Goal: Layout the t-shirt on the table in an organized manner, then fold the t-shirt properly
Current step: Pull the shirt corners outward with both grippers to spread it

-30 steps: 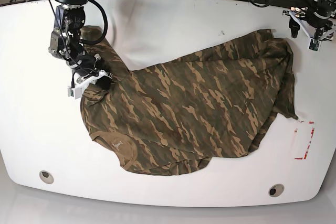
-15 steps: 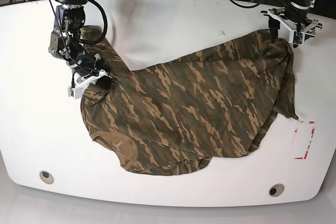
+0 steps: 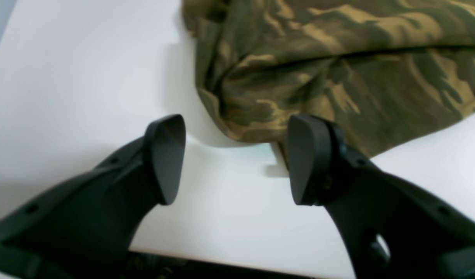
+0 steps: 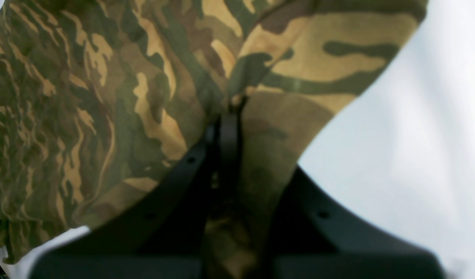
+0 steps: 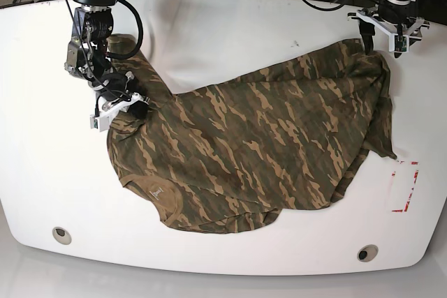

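Showing a soft short-sleeved t-shirt in camouflage print of dark green, brown and tan (image 5: 265, 144), spread crumpled across the middle of a large glossy white table with rounded corners (image 5: 223, 26). Lying with a curved, folded hem toward the near edge and a bunched corner at the far right of the base view. Pinched at its left end, in the base view, by the right gripper (image 5: 117, 107): jaws clenched flat together on a fold of the camouflage cloth, as confirmed in the right wrist view (image 4: 225, 128), with fabric draped over both black fingers (image 4: 183, 174). Hanging above the far right corner of the garment, the left gripper (image 5: 384, 29): jaws released and standing well apart, nothing between them. Seen from the left wrist camera as two black rounded pads (image 3: 165, 159) framing bare white tabletop (image 3: 229, 201), with the crumpled edge of the shirt (image 3: 318, 69) just beyond the tips and not touched. Marked also: two small round grommet holes near the front edge (image 5: 61, 234), and a red-marked rectangle (image 5: 406, 186) just beside the shirt's right-hand tip.
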You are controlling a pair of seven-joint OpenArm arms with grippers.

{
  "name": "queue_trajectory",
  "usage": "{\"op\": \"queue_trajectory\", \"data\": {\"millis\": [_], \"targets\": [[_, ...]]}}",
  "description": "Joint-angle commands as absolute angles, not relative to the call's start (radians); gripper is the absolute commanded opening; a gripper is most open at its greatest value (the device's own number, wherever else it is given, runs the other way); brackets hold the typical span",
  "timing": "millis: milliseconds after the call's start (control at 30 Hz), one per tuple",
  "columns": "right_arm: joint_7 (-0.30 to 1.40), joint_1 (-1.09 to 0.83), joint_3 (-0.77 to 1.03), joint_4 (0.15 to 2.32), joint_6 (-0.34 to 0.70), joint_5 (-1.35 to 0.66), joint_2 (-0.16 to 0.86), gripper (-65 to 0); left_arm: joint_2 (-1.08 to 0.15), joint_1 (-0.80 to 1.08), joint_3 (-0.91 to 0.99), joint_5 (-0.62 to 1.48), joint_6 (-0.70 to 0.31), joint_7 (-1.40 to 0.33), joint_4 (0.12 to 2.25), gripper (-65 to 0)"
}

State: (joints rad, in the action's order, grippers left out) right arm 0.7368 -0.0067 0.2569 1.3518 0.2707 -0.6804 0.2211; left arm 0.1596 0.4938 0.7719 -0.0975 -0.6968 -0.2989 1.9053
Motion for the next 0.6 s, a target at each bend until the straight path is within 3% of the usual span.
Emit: {"op": "queue_trajectory", "data": {"millis": [0, 567], "targets": [[0.743, 0.002, 0.259, 1.360, 0.271, -0.673, 0.229, -65.0, 0.157, 0.527, 0.765, -0.085, -0.698, -0.280, 1.920, -26.3], [0.743, 0.004, 0.226, 1.360, 0.271, -0.673, 0.231, -65.0, 0.157, 0.535, 0.677, -0.087, -0.698, -0.280, 1.854, -26.3]]}}
